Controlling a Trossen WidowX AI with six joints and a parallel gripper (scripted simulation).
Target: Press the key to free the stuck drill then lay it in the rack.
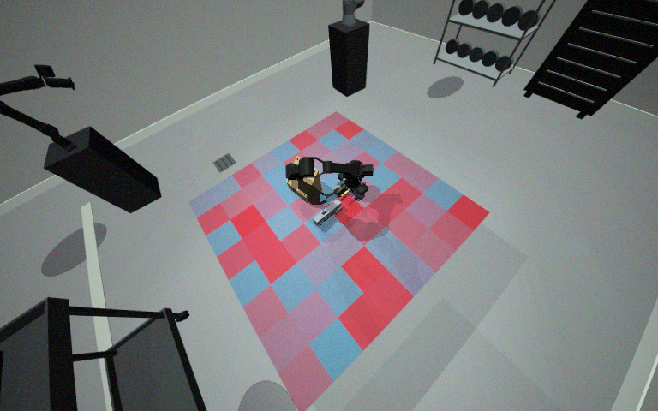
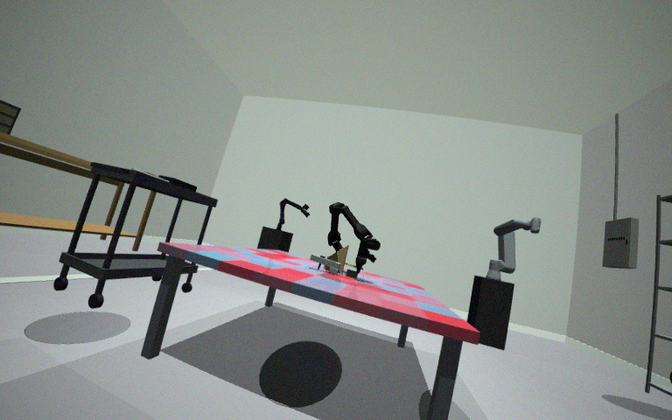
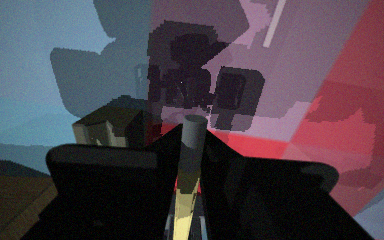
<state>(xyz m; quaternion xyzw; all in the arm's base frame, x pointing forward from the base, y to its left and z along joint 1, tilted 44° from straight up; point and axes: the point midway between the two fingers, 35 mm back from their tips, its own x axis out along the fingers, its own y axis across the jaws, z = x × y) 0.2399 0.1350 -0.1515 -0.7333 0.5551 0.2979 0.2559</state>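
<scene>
My gripper (image 1: 345,193) (image 2: 360,274) (image 3: 190,129) is low over the table and shut on the drill. The drill's grey round end (image 3: 194,131) stands up between the fingers, and its yellow shaft (image 3: 184,215) runs down the wrist view. The grey fixture (image 1: 327,212) (image 2: 325,263) is a long block with a dark opening, just beside the gripper. I cannot tell whether the drill's far end is clear of it; the fingers hide much there. The key cannot be made out apart from the fixture. A small notched olive block (image 1: 340,187) (image 3: 107,129), seemingly the rack, is close beside the fingers.
A tan angled piece (image 1: 308,186) (image 2: 339,257) (image 3: 22,202) stands near the arm's base, behind the fixture. The patchwork table top (image 1: 290,285) (image 2: 317,283) lies under everything. A thin pale strip (image 3: 274,25) shows at the top of the wrist view.
</scene>
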